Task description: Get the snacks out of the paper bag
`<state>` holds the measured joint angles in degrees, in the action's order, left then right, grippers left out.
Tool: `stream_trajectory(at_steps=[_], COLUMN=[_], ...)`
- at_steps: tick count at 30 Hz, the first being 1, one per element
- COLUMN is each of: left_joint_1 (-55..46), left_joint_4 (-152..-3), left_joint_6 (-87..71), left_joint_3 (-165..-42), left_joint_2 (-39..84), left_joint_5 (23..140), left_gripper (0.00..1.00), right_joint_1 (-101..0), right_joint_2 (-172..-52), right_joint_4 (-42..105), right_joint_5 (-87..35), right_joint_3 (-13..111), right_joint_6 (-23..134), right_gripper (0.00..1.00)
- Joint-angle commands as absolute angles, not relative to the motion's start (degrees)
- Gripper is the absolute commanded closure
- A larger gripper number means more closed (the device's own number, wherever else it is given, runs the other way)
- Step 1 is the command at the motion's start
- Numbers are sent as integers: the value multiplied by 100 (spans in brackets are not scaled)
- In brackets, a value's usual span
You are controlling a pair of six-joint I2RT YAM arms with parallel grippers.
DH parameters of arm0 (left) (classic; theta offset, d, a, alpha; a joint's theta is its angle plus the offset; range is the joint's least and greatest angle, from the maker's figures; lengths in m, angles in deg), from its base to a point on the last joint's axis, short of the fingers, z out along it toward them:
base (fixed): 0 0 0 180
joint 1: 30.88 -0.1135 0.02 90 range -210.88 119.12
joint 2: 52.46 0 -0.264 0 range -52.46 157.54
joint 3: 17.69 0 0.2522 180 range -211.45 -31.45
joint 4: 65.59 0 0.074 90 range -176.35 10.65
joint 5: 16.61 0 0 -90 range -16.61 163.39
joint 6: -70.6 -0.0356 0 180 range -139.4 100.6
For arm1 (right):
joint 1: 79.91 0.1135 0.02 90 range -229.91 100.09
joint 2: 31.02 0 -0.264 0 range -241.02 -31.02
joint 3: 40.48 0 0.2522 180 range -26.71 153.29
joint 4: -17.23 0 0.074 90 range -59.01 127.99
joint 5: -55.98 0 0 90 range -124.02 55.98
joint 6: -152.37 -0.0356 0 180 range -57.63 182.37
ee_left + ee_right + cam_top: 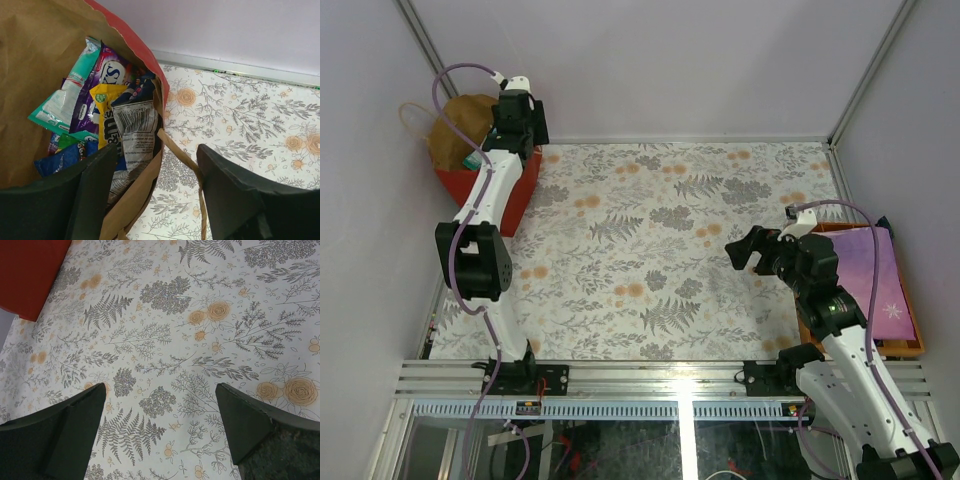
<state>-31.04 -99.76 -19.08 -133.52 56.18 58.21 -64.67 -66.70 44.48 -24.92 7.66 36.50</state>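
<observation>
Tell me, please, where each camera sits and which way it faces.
Top external: above and behind the bases, looking down on the floral table; shows the left arm and right arm.
Left wrist: looks down into the paper bag at the snacks; left gripper along the bottom edge.
Right wrist: looks down on the table; right gripper, open, along the bottom edge.
Shared: the paper bag's red side shows in all three views.

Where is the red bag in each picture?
Top: bag in the far left corner.
Left wrist: it fills the left side, open, with snacks inside.
Right wrist: only a red corner, top left.
Shared landmark: the flowery tablecloth shows in all three.
</observation>
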Motion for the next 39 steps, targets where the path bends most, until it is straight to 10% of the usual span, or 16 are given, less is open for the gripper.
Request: stream_trajectory(at_steps=[1, 12, 21, 39], left_joint_1=[-3167, -3168, -3162, -3155], left_joint_4=[-9966, -10107, -10219, -10456], left_joint_6=[-1864, -1536, -1465, -1558], left_joint_3=[-13393, -13076, -12563, -12061], left_joint_2=[5594, 5075, 4309, 3315], left_joint_5=[5960, 6359, 6981, 7476], left_gripper=[39, 100, 100, 100], right_joint_1=[-6497, -6505, -6551, -7733], right_joint_2=[-6678, -7105, -9320, -11961], right_joint_4=[4320, 5494, 4896, 3983], right_joint_5=[-2469, -5246, -6722, -5559], right_joint_3=[794, 1595, 2441, 2926], right_joint_6=[3700, 3507, 4507, 5513], right_gripper=[1, 1, 5, 32])
